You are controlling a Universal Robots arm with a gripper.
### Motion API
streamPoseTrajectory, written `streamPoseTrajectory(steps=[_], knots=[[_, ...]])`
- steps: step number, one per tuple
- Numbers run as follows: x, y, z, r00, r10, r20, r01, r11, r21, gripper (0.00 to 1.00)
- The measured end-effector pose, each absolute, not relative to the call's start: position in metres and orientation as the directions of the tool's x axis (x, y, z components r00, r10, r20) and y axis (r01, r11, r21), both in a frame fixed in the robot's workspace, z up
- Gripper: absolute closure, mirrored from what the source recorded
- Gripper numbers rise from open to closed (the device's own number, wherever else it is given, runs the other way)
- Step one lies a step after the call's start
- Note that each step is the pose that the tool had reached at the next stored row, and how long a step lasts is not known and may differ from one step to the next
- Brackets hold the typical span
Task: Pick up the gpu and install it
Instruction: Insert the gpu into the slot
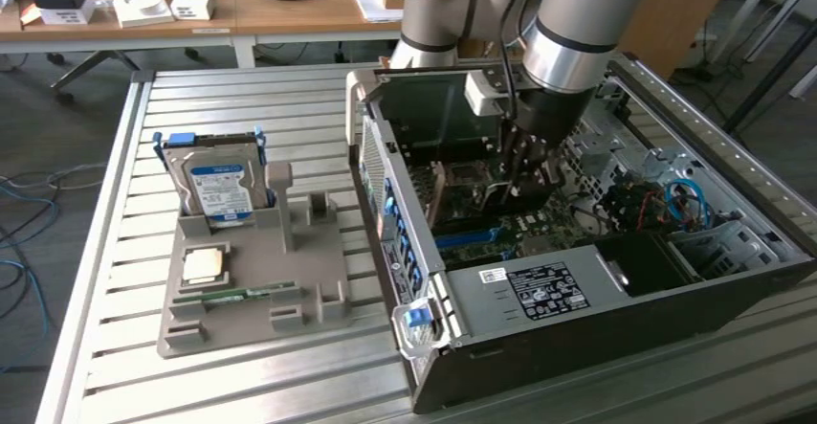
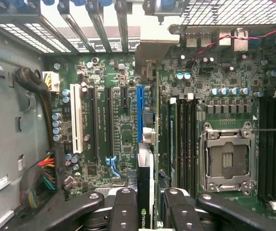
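Note:
The gpu [image 2: 145, 180] shows edge-on in the wrist view as a thin black card with a green logo near its held end. My gripper [image 2: 148, 195] is shut on it, with one black finger [image 2: 125, 204] on each side of the card. The card hangs upright inside the open computer case [image 1: 613, 295], just above the motherboard and roughly in line with the blue expansion slot [image 2: 139, 110]; whether it touches the slot cannot be told. In the exterior view my gripper [image 1: 521, 177] reaches straight down into the case over the motherboard.
A white slot [image 2: 75, 118] and black slots lie beside the blue one, with a cable bundle [image 2: 39, 178] at the case wall and the CPU socket [image 2: 227, 159] nearby. Outside the case, a grey fixture [image 1: 255, 280] holds a hard drive [image 1: 220, 189] and memory stick [image 1: 236, 295].

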State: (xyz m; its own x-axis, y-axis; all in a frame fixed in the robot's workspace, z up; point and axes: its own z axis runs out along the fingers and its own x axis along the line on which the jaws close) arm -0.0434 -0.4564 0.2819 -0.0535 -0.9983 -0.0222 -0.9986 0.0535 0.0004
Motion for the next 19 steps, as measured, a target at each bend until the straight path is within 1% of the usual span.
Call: streamPoseTrajectory(steps=[19], knots=[[-0.0495, -0.4617, 0.2798, -0.052, -0.998, -0.022, -0.999, 0.052, 0.0, 0.74]])
